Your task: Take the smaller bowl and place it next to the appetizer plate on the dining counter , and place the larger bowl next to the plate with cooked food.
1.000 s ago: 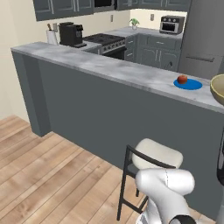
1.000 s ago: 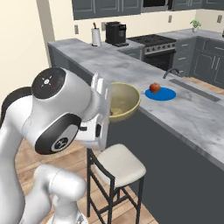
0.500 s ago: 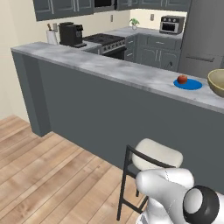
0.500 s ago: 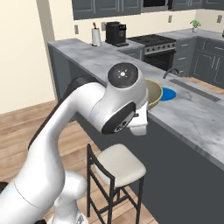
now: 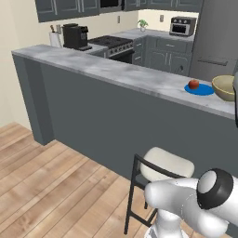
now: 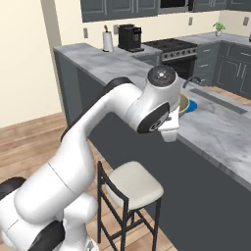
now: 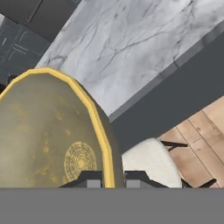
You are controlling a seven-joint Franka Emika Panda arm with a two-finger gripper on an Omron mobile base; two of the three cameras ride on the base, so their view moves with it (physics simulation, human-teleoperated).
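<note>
Gripped on the rim of the wide, deep tan-gold bowl (image 7: 48, 135), the hand (image 7: 113, 178) has its two dark fingertips (image 7: 89, 179) drawn close together, one on each side of the bowl's lighter yellow edge. Seen from the hand camera, that bowl lies to the left of and above the fingers, its inside with a round gold pattern facing the lens and its rim running down between the tips. From the left base camera the same bowl (image 5: 225, 88) sits at the far right, just beside the small flat bright blue plate (image 5: 200, 89) with a small red round food (image 5: 194, 84) on it; whether bowl and plate touch cannot be told. From the right base camera a sliver of the bowl (image 6: 183, 104) and of the blue plate (image 6: 191, 105) shows past the white arm's wrist. Both are over the long desk with a light grey marbled stone top (image 5: 116, 72) and dark grey panelled front, though whether the bowl rests on the top or is held just above it is unclear. A black-framed stool with a cream seat (image 6: 135, 183) stands on the wooden floor (image 5: 42, 186) in front of the desk, below the hand. Beyond the desk are a black coffee machine (image 5: 75, 36) and a stove (image 5: 110, 42).
</note>
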